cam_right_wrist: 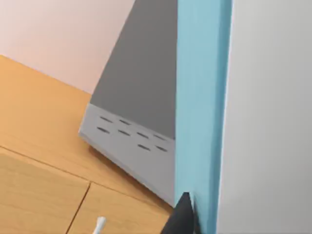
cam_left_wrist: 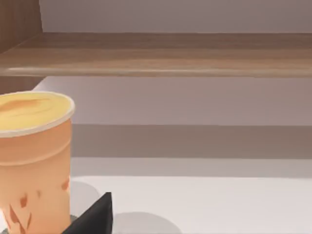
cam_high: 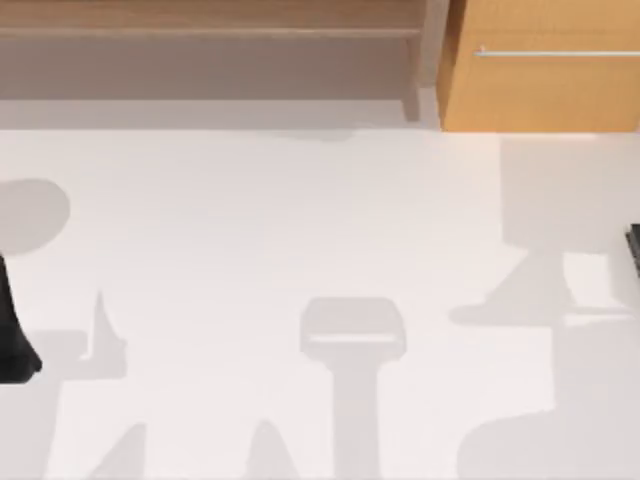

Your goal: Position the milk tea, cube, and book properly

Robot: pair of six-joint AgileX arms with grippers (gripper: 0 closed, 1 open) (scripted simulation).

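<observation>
Milk tea seen in the left wrist view: standing upright on the white table, long axis vertical, pale yellow lid pointing up, peach-orange body below with some darker flecks. Partly cut by the edge of the picture. Just beside its lower part, a dark piece of the left gripper, touching or nearly touching the cup. Whether this claw is open, closed or gripping: not possible to tell. Behind the cup, well apart, a wooden shelf running across, with a shadowed space under it. Nothing between the cup and the shelf.

In the top view, left arm at the left edge of the table, right arm at the right edge as a dark sliver.

Book close in the right wrist view: long light-blue edge standing steeply, a plain pale grey face to the right of it, and behind the book a separate grey object with small dark slots. Under and behind it, the orange-wood cabinet with a pale handle. A dark tip of the right gripper against the lower blue edge; state of this claw also not possible to tell.
</observation>
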